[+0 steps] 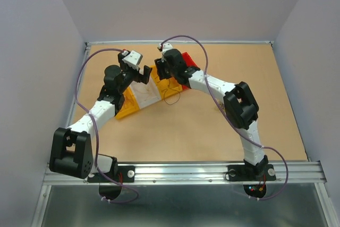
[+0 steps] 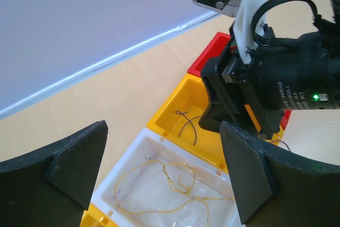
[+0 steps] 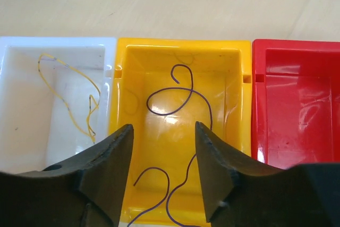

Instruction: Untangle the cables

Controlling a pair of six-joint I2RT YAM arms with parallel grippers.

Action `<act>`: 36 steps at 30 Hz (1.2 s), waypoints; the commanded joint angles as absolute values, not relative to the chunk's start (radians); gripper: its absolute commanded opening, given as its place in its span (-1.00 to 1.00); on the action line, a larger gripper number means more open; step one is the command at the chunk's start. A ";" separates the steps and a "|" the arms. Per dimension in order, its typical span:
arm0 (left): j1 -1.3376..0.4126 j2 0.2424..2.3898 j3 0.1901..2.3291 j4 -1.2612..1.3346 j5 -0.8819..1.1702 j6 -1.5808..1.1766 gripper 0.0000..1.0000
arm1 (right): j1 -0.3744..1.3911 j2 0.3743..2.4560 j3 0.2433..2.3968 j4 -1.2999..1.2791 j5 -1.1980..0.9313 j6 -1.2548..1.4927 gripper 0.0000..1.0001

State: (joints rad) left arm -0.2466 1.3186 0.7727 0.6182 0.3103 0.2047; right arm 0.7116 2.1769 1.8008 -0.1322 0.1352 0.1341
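My right tool (image 3: 163, 131) stands with its jaws partly apart and nothing between them, hanging directly over the yellow bin (image 3: 234, 104). Below it the blue-purple wire (image 3: 166, 114) lies loose on the bin floor. Its curls are strung from far wall to near wall, so its long axis runs roughly along the gap of my jaws and their closing would cross it. Its near part loops out over the near wall onto the tabletop. My left tool (image 2: 163, 131) is spread wide, also holding nothing, and looks down on the white bin (image 3: 53, 43) just left of the yellow one, where the yellow-orange wire (image 3: 74, 69) lies by itself. The red bin (image 3: 297, 46) adjoins on the right, and all three sit on the tabletop (image 1: 212, 131). Judgement: the right tool is nearer the blue-purple strand, which lies straight down from it; the left is nearer the yellow-orange. I cannot make out any black or whitish wires.
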 commanded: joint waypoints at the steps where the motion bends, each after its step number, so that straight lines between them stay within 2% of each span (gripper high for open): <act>1: -0.242 1.285 0.762 0.726 0.295 0.213 0.98 | 0.709 2.086 1.718 -0.022 0.160 0.150 0.14; 7: -0.242 1.293 0.759 0.726 0.319 0.225 0.98 | 0.710 2.019 1.641 -0.009 0.150 0.137 0.19; 9: -0.242 1.295 0.759 0.727 0.337 0.227 0.98 | 0.709 1.965 1.568 -0.011 0.129 0.124 0.28; 15: -0.242 1.299 0.761 0.726 0.353 0.229 0.98 | 0.710 1.836 1.356 -0.051 0.100 0.083 0.24; 20: -0.242 1.295 0.758 0.726 0.368 0.227 0.98 | 0.709 1.792 1.276 -0.086 0.155 0.072 0.28; 21: -0.242 1.295 0.758 0.727 0.373 0.229 0.98 | 0.709 1.793 1.269 -0.086 0.158 0.068 0.33; 26: -0.242 1.305 0.759 0.726 0.394 0.229 0.98 | 0.709 1.861 1.295 -0.101 0.155 0.049 0.34; 32: -0.242 1.322 0.765 0.724 0.397 0.230 0.98 | 0.709 1.945 1.344 -0.112 0.181 0.043 0.15; 36: -0.242 1.324 0.767 0.724 0.402 0.230 0.97 | 0.707 1.980 1.365 -0.124 0.189 0.034 0.13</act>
State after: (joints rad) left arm -0.2466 1.3300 0.7650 0.6647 0.3836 0.2199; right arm 0.7116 1.9671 1.2877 -0.1211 0.1596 0.0540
